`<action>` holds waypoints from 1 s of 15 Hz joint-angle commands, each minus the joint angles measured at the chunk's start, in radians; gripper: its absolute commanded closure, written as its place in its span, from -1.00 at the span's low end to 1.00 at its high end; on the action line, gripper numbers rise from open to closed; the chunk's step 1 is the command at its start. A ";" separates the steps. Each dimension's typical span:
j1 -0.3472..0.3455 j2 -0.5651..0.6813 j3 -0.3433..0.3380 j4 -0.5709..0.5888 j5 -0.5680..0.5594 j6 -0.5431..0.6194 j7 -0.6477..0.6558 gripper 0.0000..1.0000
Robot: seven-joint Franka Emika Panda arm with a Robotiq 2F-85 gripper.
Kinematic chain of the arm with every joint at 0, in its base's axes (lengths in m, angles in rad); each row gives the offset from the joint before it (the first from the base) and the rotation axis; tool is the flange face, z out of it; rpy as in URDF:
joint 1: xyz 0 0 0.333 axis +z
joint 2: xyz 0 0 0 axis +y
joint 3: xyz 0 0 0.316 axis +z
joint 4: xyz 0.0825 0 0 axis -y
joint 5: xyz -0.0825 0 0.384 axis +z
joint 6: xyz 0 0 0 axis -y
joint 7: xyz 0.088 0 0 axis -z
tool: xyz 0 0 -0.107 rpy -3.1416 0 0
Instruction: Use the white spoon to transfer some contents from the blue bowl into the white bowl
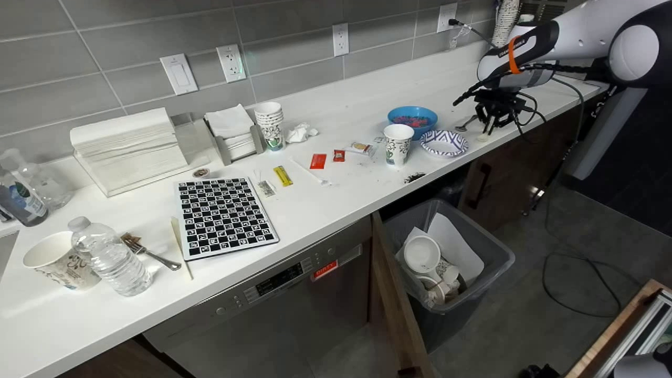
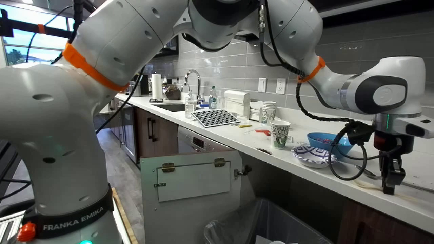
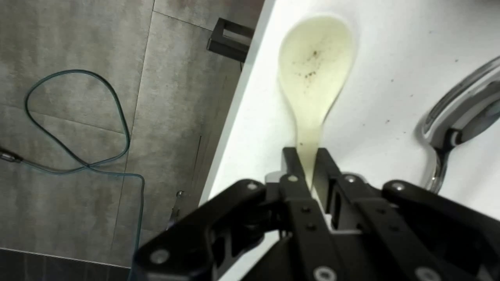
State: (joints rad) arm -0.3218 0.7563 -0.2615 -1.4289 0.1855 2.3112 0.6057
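In the wrist view the white spoon [image 3: 317,66], cream-toned with a few dark specks, points away from my gripper [image 3: 306,151]. Both black fingers press against its thin handle from either side. Its scoop is on or just over the white counter; I cannot tell which. In an exterior view the gripper [image 2: 390,188] reaches down near the counter's front edge. The blue bowl [image 1: 412,110], holding reddish and dark bits, stands toward the wall in both exterior views. In front of it sits the white bowl [image 1: 446,149] with a purple-blue pattern and nothing visible inside.
A shiny metal spoon [image 3: 447,136] lies close beside the gripper. The paper cup [image 1: 397,144] stands by the two bowls, with a dark spill [image 1: 415,177] near it. Below the counter edge are an open cabinet door [image 2: 193,189] and a grey bin [image 1: 493,262].
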 commanded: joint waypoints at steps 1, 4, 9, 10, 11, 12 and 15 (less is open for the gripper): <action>-0.012 0.046 0.006 0.062 0.029 -0.038 0.007 0.89; -0.011 0.039 0.003 0.065 0.027 -0.051 0.011 0.93; -0.005 -0.088 0.001 -0.024 0.021 0.028 -0.005 0.93; -0.005 -0.114 0.001 -0.037 0.024 0.050 -0.007 0.93; -0.006 -0.139 0.005 -0.050 0.028 0.074 -0.012 0.93; -0.006 -0.164 0.010 -0.063 0.032 0.097 -0.017 0.93; -0.009 -0.225 0.054 -0.105 0.064 0.170 -0.060 0.93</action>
State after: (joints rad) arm -0.3266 0.6118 -0.2513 -1.4393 0.1962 2.4045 0.5983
